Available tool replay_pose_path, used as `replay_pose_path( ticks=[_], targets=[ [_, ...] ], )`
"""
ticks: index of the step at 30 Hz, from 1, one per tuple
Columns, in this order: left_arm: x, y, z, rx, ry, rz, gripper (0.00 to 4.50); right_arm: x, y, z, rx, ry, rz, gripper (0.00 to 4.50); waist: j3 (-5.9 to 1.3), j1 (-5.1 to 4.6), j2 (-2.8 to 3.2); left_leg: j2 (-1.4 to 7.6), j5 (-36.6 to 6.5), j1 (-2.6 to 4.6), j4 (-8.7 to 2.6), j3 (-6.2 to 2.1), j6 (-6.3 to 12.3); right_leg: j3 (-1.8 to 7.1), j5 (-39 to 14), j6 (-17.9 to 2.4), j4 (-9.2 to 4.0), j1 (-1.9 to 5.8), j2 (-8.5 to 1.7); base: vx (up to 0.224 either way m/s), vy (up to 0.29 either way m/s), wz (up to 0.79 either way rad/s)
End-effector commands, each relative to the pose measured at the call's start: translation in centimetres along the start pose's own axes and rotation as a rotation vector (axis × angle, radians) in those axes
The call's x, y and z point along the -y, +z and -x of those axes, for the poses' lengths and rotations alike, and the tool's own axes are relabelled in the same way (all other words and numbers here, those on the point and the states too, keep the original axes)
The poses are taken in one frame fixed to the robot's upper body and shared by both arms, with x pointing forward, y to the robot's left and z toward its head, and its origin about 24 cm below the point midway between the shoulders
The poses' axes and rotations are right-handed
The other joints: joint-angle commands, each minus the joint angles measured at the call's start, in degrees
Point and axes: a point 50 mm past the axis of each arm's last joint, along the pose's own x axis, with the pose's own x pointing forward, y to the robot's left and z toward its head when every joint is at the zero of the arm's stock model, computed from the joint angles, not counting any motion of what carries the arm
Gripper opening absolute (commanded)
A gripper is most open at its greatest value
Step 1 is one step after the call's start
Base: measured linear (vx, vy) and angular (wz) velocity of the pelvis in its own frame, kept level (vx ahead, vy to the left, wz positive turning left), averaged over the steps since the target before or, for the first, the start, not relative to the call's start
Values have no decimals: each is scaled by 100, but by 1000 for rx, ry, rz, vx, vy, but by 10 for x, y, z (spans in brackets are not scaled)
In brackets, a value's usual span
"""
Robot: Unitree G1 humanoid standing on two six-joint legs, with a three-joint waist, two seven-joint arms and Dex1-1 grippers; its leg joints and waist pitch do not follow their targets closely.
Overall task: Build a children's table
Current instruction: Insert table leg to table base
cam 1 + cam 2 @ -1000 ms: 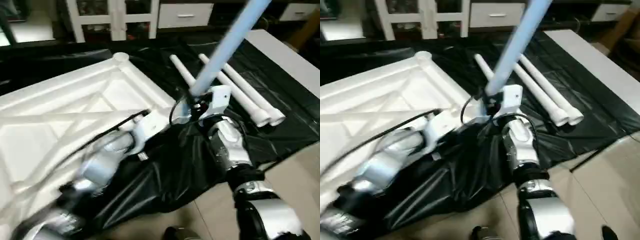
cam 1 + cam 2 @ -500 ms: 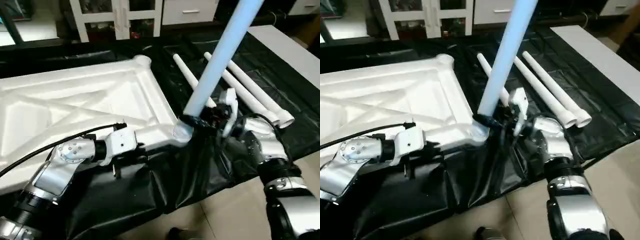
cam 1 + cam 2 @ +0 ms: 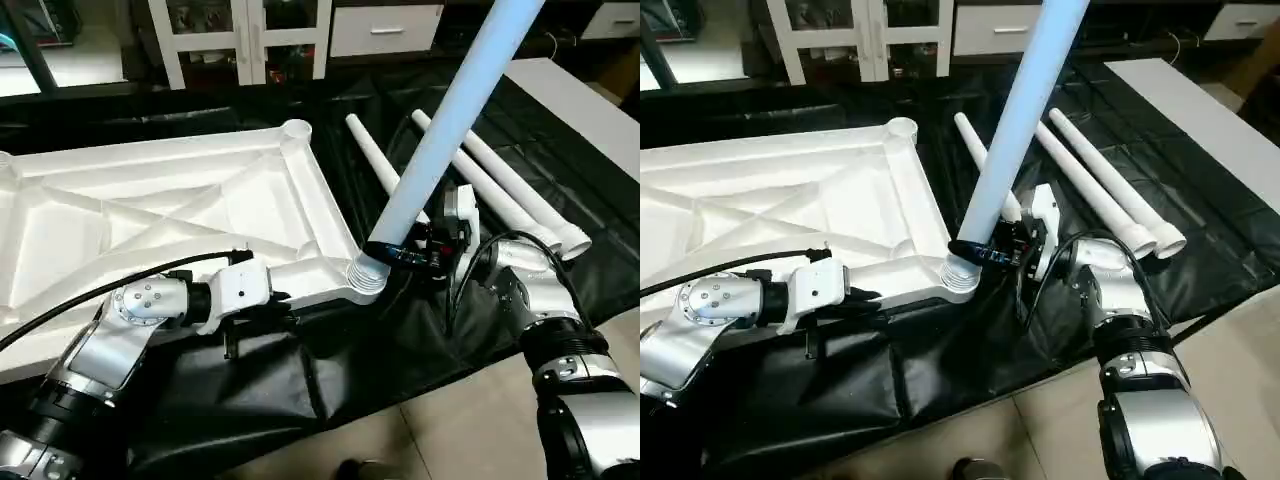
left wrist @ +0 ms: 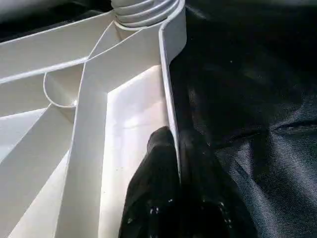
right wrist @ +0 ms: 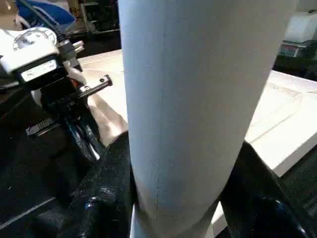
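The table top (image 3: 190, 215) lies upside down on the black sheet (image 3: 330, 370), ribbed underside up, and the near corner socket (image 3: 366, 275) is where it all happens. I've got a leg (image 3: 450, 125) in my right gripper (image 3: 400, 254), fingers clamped around the tube just above its foot, and that foot sits right at the socket mouth. The leg leans away toward the upper right, not upright; that's my worry.

My left gripper (image 4: 177, 163) is pinched tight on the thin rim wall of the top, a little way back from that same corner, holding the slab steady. One finger (image 4: 153, 173) sits inside the rim, the other outside against the sheet.

What could go wrong? If I push down with the tube tilted like this, I reckon it jams crooked at the socket lip, or skids off and shoves the whole top sideways. The sheet looks slick and wrinkled, so the top could slide. My left hold is on a narrow edge; a hard push might twist it loose. I can't tell how deep the foot has gone in.

Three spare legs (image 3: 490, 175) lie side by side on the sheet beyond my right wrist, well clear. The cabinet (image 3: 240, 35) stands at the back.
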Motion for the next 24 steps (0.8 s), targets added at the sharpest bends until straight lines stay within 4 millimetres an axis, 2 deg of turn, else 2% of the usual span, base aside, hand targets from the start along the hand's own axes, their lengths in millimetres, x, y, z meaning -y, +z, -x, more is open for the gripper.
replay_pose_path(
  ticks=[1, 3, 5, 6, 11, 12, 15, 16, 18, 22, 23, 24],
  targets=[
    [7, 1, -7, 27, -61, -9, 0, -42, -82, 14, -361, 150, -271, 184, -114, -4, 59, 180, -1300, 35, -340, 0, 354, 178, -1236, -1428, -362, 124, -293, 0, 0, 0],
    [6, 1, -7, 26, -65, -12, 0, -43, -86, 16, -401, 158, -279, 184, -119, -2, 59, 179, -1237, 35, -334, 4, 373, 175, -1148, -1445, -355, 128, -288, 0, 0, 0],
    [6, 1, -6, 26, -72, -12, 0, -44, -88, 18, -445, 170, -268, 184, -122, 4, 85, 180, -1224, 39, -337, 8, 369, 162, -1063, -1472, -348, 129, -282, 0, 0, 0],
    [6, 1, -6, 26, -78, -11, 0, -43, -88, 18, -468, 179, -248, 184, -100, 7, 100, 191, -1416, 45, -357, 3, 316, 157, -1234, -1440, -369, 110, -285, 0, 0, 0],
    [6, 3, -7, 34, -83, -11, 0, -39, -82, 12, -462, 196, -220, 184, -85, -17, 77, 185, -1962, 65, -394, -52, 164, 171, -2008, -1246, -433, 88, -299, 0, 0, 0],
    [6, 4, -7, 35, -82, -11, 0, -38, -81, 11, -455, 192, -220, 184, -91, -22, 56, 186, -1973, 67, -392, -51, 166, 172, -2034, -1240, -437, 88, -300, 0, 0, 0],
    [5, 5, -8, 37, -76, -11, 0, -36, -79, 9, -435, 172, -232, 184, -86, -26, 68, 187, -1973, 62, -400, -59, 173, 176, -2003, -1233, -435, 90, -299, 0, 0, 0],
    [5, 5, -8, 38, -74, -10, 0, -36, -80, 9, -426, 162, -241, 184, -105, -27, 35, 188, -1956, 71, -393, -54, 183, 174, -2001, -1233, -436, 93, -299, 0, 0, 0],
    [6, 5, -8, 39, -74, -7, 0, -36, -81, 9, -408, 143, -267, 184, -92, -26, 60, 193, -1985, 71, -405, -61, 181, 175, -2040, -1232, -439, 78, -300, 0, 0, 0],
    [7, 4, -8, 37, -78, -4, 0, -39, -87, 8, -392, 115, -289, 184, -100, -35, 66, 190, -2069, 69, -408, -65, 153, 178, -2137, -1200, -452, 71, -303, 0, 0, 0],
    [8, 4, -8, 37, -81, -4, 0, -41, -89, 8, -390, 109, -292, 184, -97, -30, 94, 192, -2113, 74, -416, -73, 133, 178, -2176, -1193, -455, 67, -307, 0, 0, 0],
    [8, 4, -8, 37, -81, -4, 0, -41, -89, 8, -390, 109, -292, 184, -98, -38, 86, 193, -2135, 76, -416, -70, 127, 176, -2182, -1187, -461, 62, -303, 0, 0, 0]
  ],
)
